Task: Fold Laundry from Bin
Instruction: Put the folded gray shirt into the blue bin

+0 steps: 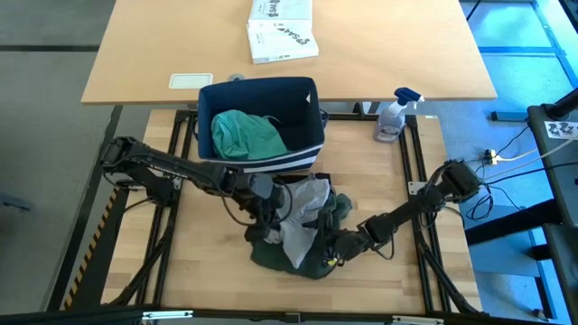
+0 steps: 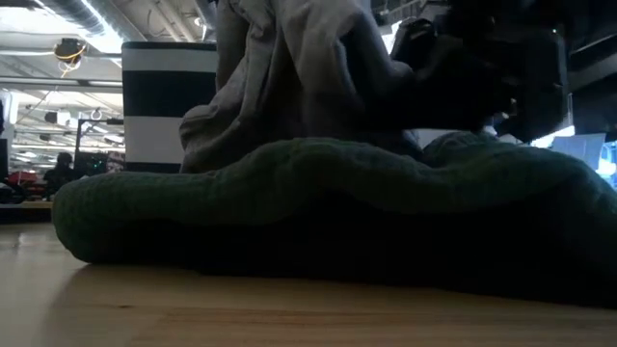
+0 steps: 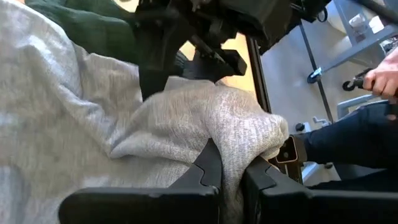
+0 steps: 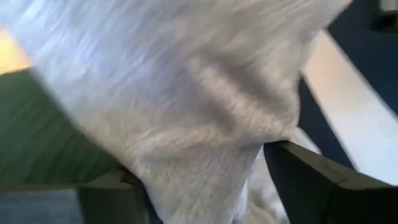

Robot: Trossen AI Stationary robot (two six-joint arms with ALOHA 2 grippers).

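High view: the left gripper (image 1: 271,209) is pinching the light grey garment (image 1: 302,221) mid-table, near the front edge, just before the bin (image 1: 262,126). Right wrist view: the right gripper (image 4: 205,180) is standing spread around grey cloth.

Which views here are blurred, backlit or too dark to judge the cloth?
High view: evenly lit and sharp, with the light grey knit garment readable. Low view: backlit, so the dark green knit garment lies in heavy shadow and the bright ceiling lights glare behind it. Left wrist view: sharp on the grey knit. Right wrist view: smeared and out of focus, cloth too near the lens.
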